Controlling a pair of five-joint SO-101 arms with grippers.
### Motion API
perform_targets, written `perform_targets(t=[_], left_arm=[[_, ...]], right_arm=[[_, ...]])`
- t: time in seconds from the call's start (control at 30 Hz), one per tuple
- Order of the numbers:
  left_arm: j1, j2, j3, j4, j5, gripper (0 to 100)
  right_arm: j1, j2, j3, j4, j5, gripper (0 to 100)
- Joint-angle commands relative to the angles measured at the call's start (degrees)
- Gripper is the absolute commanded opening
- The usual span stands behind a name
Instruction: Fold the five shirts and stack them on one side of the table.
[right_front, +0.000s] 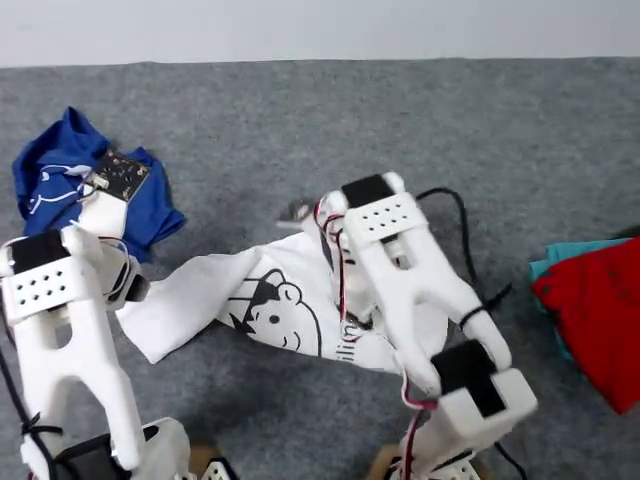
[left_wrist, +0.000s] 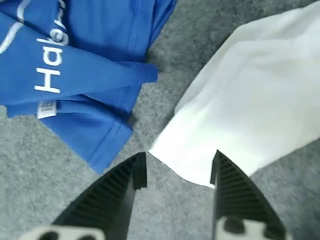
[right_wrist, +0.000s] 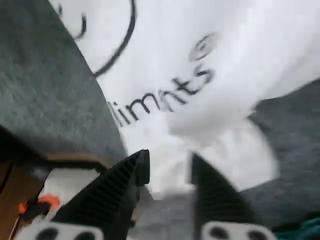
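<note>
White shirt (right_front: 200, 295), cartoon print facing up, lies rumpled and part-spread on the grey table cover (right_front: 220, 110); not yet folded.

Handling, judged: thin knit, very light, limp. It will sag and drag, not hold a shape. It looks likely to catch on the felt-like cover rather than slide. Not fragile.

Left gripper (left_wrist: 178, 157): jaws wide, straddling the shirt's pointed corner on the edge facing the blue shirt (right_front: 60, 170), tips low over the cover. Nothing held.

Right gripper (right_wrist: 169, 156): over the shirt's printed part near the lettering, jaws apart but narrower than the left's, white cloth showing in the gap. Whether any cloth is pinched cannot be told.

Hold, judged: pinch at a corner or hem, taking both layers; a mid-panel pinch would only bunch the cloth.

Blue shirt: crumpled, just beside the white shirt. Red shirt (right_front: 600, 300) on a teal shirt (right_front: 560, 255): well apart from the white shirt, on its far side from the blue.
</note>
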Motion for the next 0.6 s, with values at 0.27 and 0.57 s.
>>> perform_targets(t=[0.27, 0.57], left_arm=[[0.3, -1.5, 0.8, -0.9, 0.1, 21], [0.2, -1.5, 0.8, -0.9, 0.1, 21]], right_arm=[[4.9, 3.5, -18.5, -10.3, -7.9, 30.7], [6.3, 24.9, -30.3, -14.3, -9.4, 30.7]])
